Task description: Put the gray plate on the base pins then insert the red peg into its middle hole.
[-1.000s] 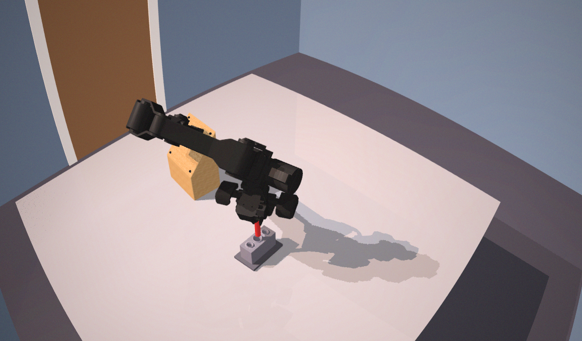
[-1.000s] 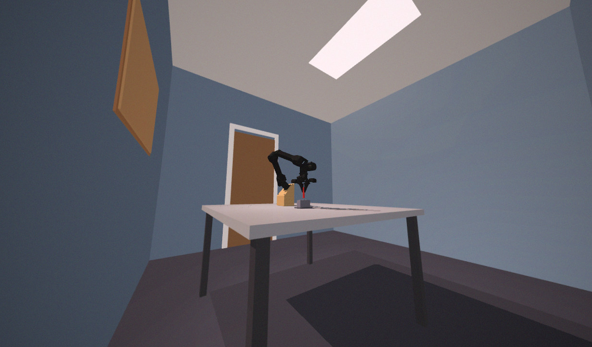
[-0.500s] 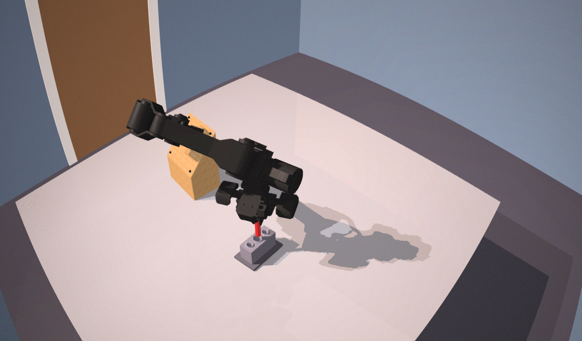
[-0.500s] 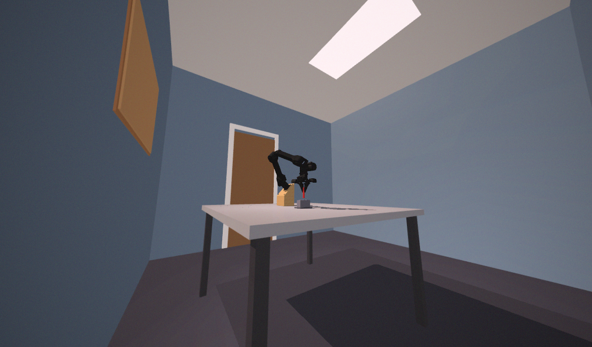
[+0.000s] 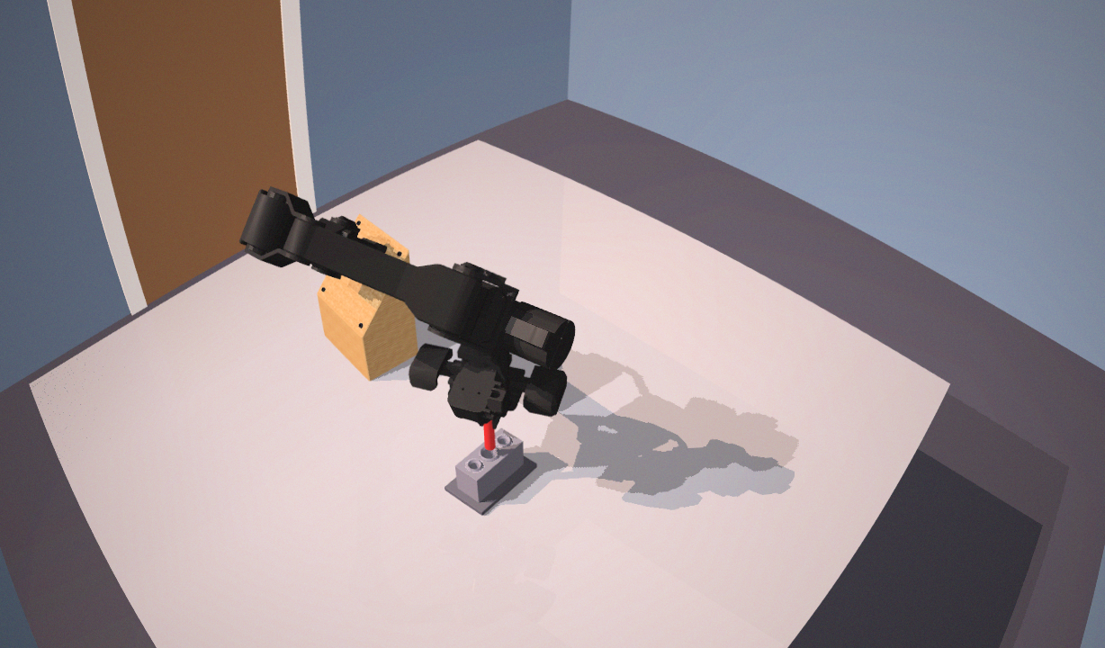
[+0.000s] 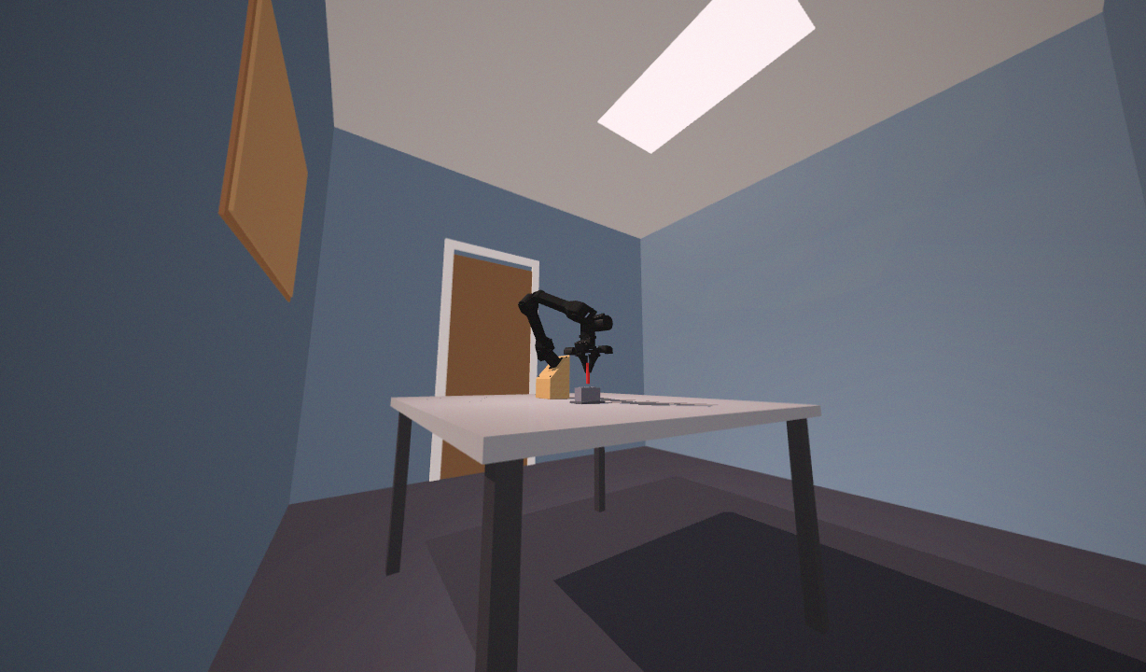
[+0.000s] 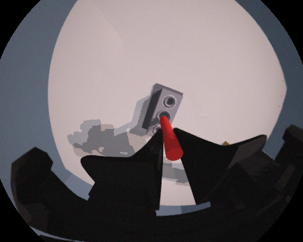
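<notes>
1. The claw (image 5: 489, 421) is clamped on the top end of the red peg (image 5: 489, 437), pointing straight down from the black arm (image 5: 395, 274).
2. The peg hangs upright, and its lower tip meets the middle hole of the gray plate (image 5: 482, 473); whether the tip is already inside the hole cannot be told.
3. In the wrist view the peg (image 7: 170, 141) runs between the two dark fingers down to the plate (image 7: 165, 107), with one end hole open beyond it.
4. The plate sits level on the dark base (image 5: 485, 506), with a hole showing at each end of its top face.
5. Plate and base stand near the middle of the bench (image 5: 218, 499), somewhat toward its front edge.
6. A tan wooden block (image 5: 367, 338) stands behind them toward the back left corner, under the arm's near end.
</notes>
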